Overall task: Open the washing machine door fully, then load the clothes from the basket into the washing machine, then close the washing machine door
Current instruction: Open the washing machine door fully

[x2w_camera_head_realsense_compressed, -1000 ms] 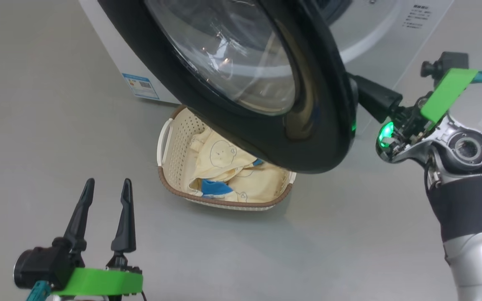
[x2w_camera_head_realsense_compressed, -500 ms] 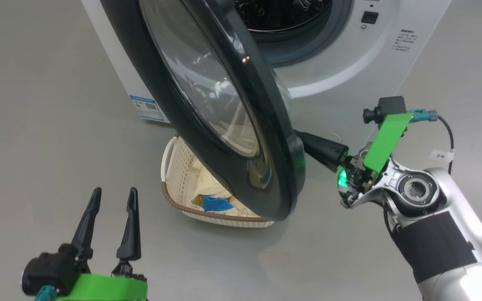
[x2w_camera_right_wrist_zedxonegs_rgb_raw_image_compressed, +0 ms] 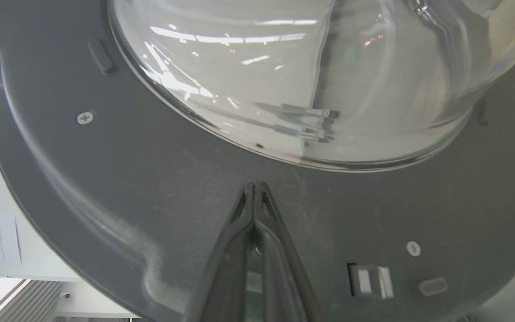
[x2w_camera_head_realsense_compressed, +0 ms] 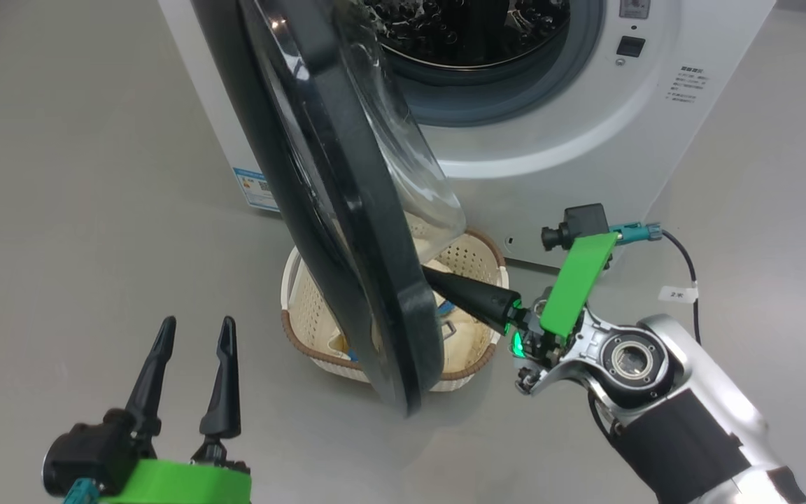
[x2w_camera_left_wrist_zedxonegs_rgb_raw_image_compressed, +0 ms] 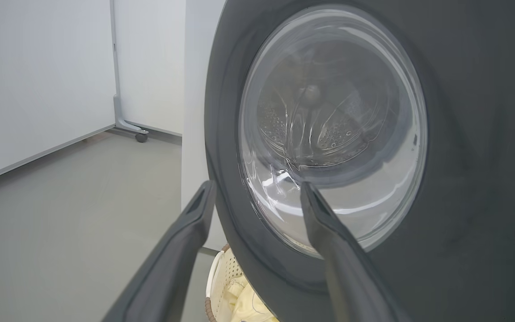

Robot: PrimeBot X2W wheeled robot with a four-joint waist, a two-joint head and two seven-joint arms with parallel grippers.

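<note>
Washing machine door (x2w_camera_head_realsense_compressed: 347, 231) hides most of basket (x2w_camera_head_realsense_compressed: 305, 325) left of right gripper (x2w_camera_head_realsense_compressed: 431, 274). Clothes (x2w_camera_left_wrist_zedxonegs_rgb_raw_image_compressed: 244, 306) show as scrap below left gripper (x2w_camera_left_wrist_zedxonegs_rgb_raw_image_compressed: 257, 184), cut by bottom edge. Washing machine (x2w_camera_head_realsense_compressed: 550, 161) top cut off. Printed label (x2w_camera_head_realsense_compressed: 690, 84) above right gripper too small to read. Washing machine door rim runs off right wrist view at top and right.

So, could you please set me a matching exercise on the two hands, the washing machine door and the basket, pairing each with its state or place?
Things
1. left hand with two long dark fingers
2. right hand with two long dark fingers
3. large round glossy black washing machine door
4. small cream perforated plastic basket

States or places
A. on the grey floor under the door, holding pale yellow clothes
B. shut, tips against the door's inner face
C. open, holding nothing
D. standing partway open from the white washing machine

Pairs: 1-C, 2-B, 3-D, 4-A
</note>
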